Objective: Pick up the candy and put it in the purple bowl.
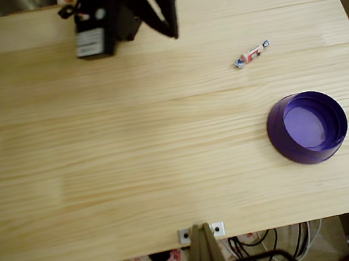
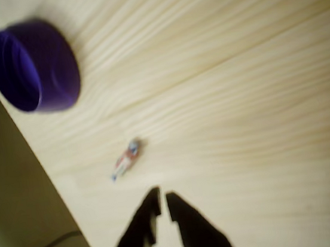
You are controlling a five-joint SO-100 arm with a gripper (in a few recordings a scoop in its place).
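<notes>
The candy point(image 1: 251, 55) is a small white wrapped sweet with a red-orange middle and bluish ends, lying on the wooden table right of centre. In the wrist view the candy point(image 2: 125, 159) lies just ahead of my fingertips, a little to the left. The purple bowl point(image 1: 277, 132) stands upright and empty nearer the front right of the table, apart from the candy. Its wall point(image 2: 60, 76) shows at the upper left of the wrist view. My black gripper point(image 1: 174, 33) hangs over the table's far side, left of the candy. My gripper point(image 2: 162, 201) is shut, with only a sliver between the tips and nothing held.
The pale wood table point(image 1: 130, 144) is bare apart from these things. A metal bracket point(image 1: 200, 232) sits on the front edge, with cables point(image 1: 274, 248) below it. In the wrist view the table edge point(image 2: 29, 146) runs close to the left of candy and bowl.
</notes>
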